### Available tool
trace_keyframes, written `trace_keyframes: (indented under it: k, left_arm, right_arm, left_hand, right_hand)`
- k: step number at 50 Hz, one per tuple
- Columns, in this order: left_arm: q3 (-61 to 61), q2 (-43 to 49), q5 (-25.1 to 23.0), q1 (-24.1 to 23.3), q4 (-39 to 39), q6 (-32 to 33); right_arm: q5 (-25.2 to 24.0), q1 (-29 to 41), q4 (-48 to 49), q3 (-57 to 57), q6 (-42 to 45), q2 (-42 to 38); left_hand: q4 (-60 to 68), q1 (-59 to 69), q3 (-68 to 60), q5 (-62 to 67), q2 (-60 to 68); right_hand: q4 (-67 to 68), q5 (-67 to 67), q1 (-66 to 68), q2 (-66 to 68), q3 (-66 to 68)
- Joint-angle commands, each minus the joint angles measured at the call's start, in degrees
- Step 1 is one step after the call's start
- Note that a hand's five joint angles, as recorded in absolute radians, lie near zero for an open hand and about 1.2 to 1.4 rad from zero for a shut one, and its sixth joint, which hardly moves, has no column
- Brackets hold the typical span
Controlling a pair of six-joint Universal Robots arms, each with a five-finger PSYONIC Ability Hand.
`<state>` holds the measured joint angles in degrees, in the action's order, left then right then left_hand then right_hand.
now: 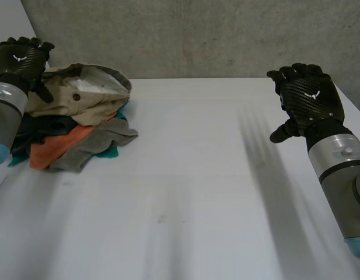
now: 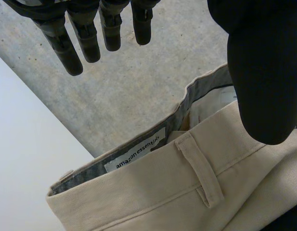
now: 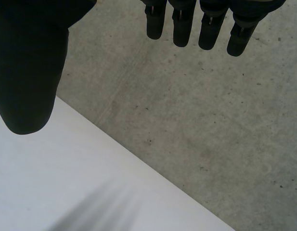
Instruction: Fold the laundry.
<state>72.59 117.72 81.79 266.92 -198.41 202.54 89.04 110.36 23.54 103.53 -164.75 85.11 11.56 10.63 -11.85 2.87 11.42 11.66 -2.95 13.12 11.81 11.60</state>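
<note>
The laundry lies in a heap at the far left of the white table (image 1: 197, 175), just in front of the edge, beyond which lies a grey concrete floor (image 1: 197, 35). On top of the heap is a pair of beige trousers (image 1: 80, 90) with the waistband turned open. Under them lie a dark garment (image 1: 42, 125), an orange garment (image 1: 57, 146), a grey garment (image 1: 101, 140) and a bit of teal cloth (image 1: 112, 153). In the left wrist view a white label (image 2: 138, 150) sewn inside the grey-lined waistband reads "amazon essentials", and a belt loop (image 2: 201, 175) sits just beside it on the beige outer side. The left hand (image 1: 19, 58) hangs over the heap's far left edge, fingers (image 2: 85, 43) straight and spread away from the thumb (image 2: 264, 86), holding nothing. The right hand (image 1: 308, 96) hovers above the far right of the table, well apart from the clothes, its fingers (image 3: 182, 29) relaxed and apart, with nothing in its grasp.
</note>
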Motion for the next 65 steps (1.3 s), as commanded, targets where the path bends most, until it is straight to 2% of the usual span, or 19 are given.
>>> trace_keyframes:
  k: [1,7,13,17,25,28,31,32,33,37,41,45,51,56,57,63,64,65]
  left_arm:
    - [0.0,-0.9,-1.5,-2.9,4.4,-0.6]
    - [-0.6,-0.8,-3.1,-2.3,7.2,-4.0]
    - [-1.6,0.1,-2.9,-1.7,7.2,-4.2]
    - [-4.3,2.7,-2.9,-1.0,7.1,-3.8]
    - [-14.6,14.7,-3.4,1.5,3.2,-0.5]
    - [-18.3,18.5,-3.6,2.2,3.0,1.3]
    - [-22.3,21.8,-3.7,2.5,4.6,3.2]
    - [-23.4,21.7,-3.4,2.3,5.9,4.0]
    - [-23.5,21.3,-3.3,2.0,6.3,4.3]
    - [-22.2,15.2,-0.6,0.0,6.1,2.8]
    - [-19.8,6.9,2.1,-4.3,3.0,-2.0]
    - [-16.8,-0.6,1.7,-9.8,1.6,-6.4]
    - [-11.0,-7.1,1.3,-22.0,6.1,-9.5]
    - [-5.5,-6.3,2.5,-32.3,8.0,-11.0]
    - [-4.0,-4.7,3.2,-35.7,7.9,-11.8]
    - [-1.3,2.9,4.4,-45.5,8.0,-15.9]
    - [-1.3,4.1,4.3,-46.4,8.1,-16.6]
    - [-1.4,5.9,3.6,-48.0,8.7,-17.7]
  right_arm:
    - [0.2,-0.2,-1.6,-0.2,0.0,0.8]
    - [0.2,-0.3,-1.8,-0.2,0.0,0.8]
    - [-0.1,-0.6,-2.2,-0.3,-0.3,1.0]
    - [-0.3,-0.6,-2.5,-0.4,-0.3,0.9]
    - [-0.3,-0.1,-3.2,-0.1,-0.1,-0.2]
    - [-0.3,-0.2,-3.2,-0.1,-0.1,-0.6]
    - [-0.1,-0.8,-3.2,-0.3,0.0,-1.2]
    - [-0.3,-1.0,-3.2,-0.4,0.0,-1.3]
    - [-0.4,-1.2,-3.2,-0.4,0.0,-1.3]
    - [-0.4,-1.9,-3.2,-0.7,0.0,-1.0]
    - [-0.4,-2.7,-3.2,-1.0,0.2,-0.6]
    - [-0.4,-3.8,-3.4,-1.4,0.2,0.0]
    - [-1.2,-6.9,-4.7,-2.6,0.1,0.9]
    - [-2.5,-9.2,-6.0,-3.7,0.2,0.8]
    - [-2.8,-9.9,-6.4,-4.0,0.2,0.6]
    - [-3.3,-11.6,-6.6,-4.7,0.9,-1.9]
    - [-3.3,-11.7,-6.5,-4.9,1.1,-2.5]
    - [-3.3,-11.9,-6.6,-5.3,1.6,-3.7]
  left_hand:
    - [-1.6,-0.6,1.9,-2.9,-1.4]
    - [-1.6,-0.6,1.9,-2.9,-1.4]
    - [-1.6,-0.6,1.9,-2.9,-1.4]
    - [-1.6,-0.6,1.9,-2.9,-1.4]
    - [-1.6,-0.6,1.9,-2.9,-1.4]
    - [7.2,8.1,-6.9,5.9,7.3]
    - [27.7,28.6,-27.4,26.4,27.8]
    - [55.7,56.7,-55.4,54.4,55.9]
    - [68.3,69.2,-68.0,67.0,68.5]
    - [68.4,69.4,-68.1,67.1,68.6]
    - [68.4,69.4,-68.1,67.1,68.6]
    - [68.4,69.4,-68.1,67.1,68.6]
    - [68.4,69.4,-68.1,67.1,68.6]
    - [68.4,69.4,-68.1,67.1,68.6]
    - [68.4,69.4,-68.1,67.1,68.6]
    - [68.4,69.4,-68.1,67.1,68.6]
    - [65.8,66.7,-65.5,64.5,65.9]
    - [43.3,44.2,-43.0,42.0,43.4]
  right_hand:
    - [-1.7,3.0,-3.1,-1.8,-1.6]
    - [-1.7,3.0,-3.1,-1.8,-1.6]
    - [-1.7,3.0,-3.1,-1.8,-1.6]
    - [-1.7,3.0,-3.1,-1.8,-1.6]
    - [-1.7,3.0,-3.1,-1.8,-1.6]
    - [-1.7,3.0,-3.1,-1.8,-1.6]
    - [-1.7,3.0,-3.1,-1.8,-1.6]
    - [-1.7,3.0,-3.1,-1.8,-1.6]
    - [-1.7,3.0,-3.1,-1.8,-1.6]
    - [-1.7,3.0,-3.1,-1.8,-1.6]
    - [-1.7,3.0,-3.1,-1.8,-1.6]
    - [-1.7,3.0,-3.1,-1.8,-1.6]
    - [-1.7,3.0,-3.1,-1.8,-1.6]
    - [-1.7,3.0,-3.1,-1.8,-1.6]
    - [-1.7,3.0,-3.1,-1.8,-1.6]
    - [-1.7,3.0,-3.1,-1.8,-1.6]
    - [-1.7,3.0,-3.1,-1.8,-1.6]
    - [-1.7,3.0,-3.1,-1.8,-1.6]
